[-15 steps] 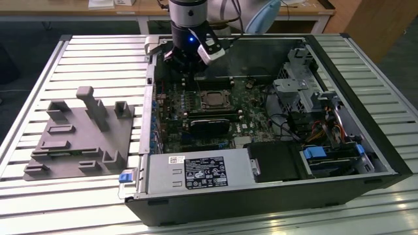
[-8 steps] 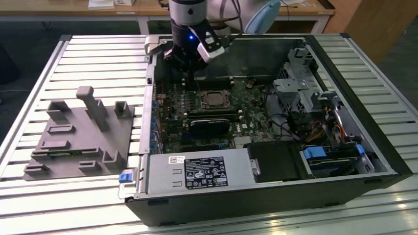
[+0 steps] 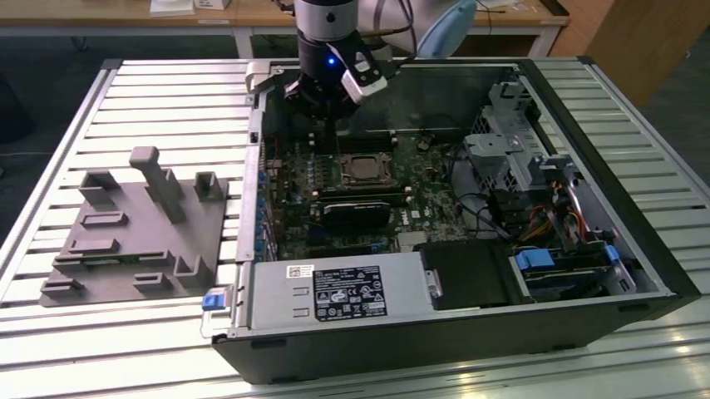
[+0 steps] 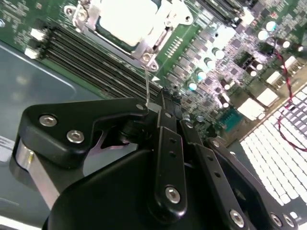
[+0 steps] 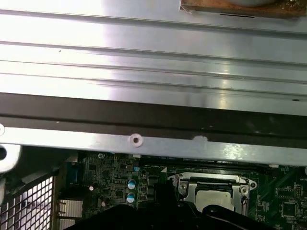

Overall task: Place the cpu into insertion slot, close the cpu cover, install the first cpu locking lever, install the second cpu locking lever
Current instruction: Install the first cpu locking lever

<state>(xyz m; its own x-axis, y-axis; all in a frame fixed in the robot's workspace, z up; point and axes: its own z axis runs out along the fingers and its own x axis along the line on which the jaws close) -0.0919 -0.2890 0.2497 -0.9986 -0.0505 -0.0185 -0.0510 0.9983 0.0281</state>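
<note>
The cpu (image 3: 362,170) lies in the insertion slot (image 3: 342,160) on the green board inside the open computer case. Its pale metal top (image 4: 125,17) shows through the window of the cpu cover (image 4: 144,45), which lies flat over it. In the first wrist view the cpu (image 5: 211,197) and the cover (image 5: 192,184) sit just under the case wall. My gripper (image 3: 329,137) reaches down into the case just behind the slot. Its black fingers (image 4: 165,124) are pressed together, and a thin wire locking lever (image 4: 147,86) runs from the cover's corner to their tips (image 4: 163,103).
Long black memory slots (image 4: 91,67) run beside the socket. A black card (image 3: 355,212) lies in front of it, with the power supply (image 3: 338,293) nearer still. Drive cage (image 3: 510,141) and cables fill the exterior view's right. A grey fixture (image 3: 133,229) stands outside, on the exterior view's left.
</note>
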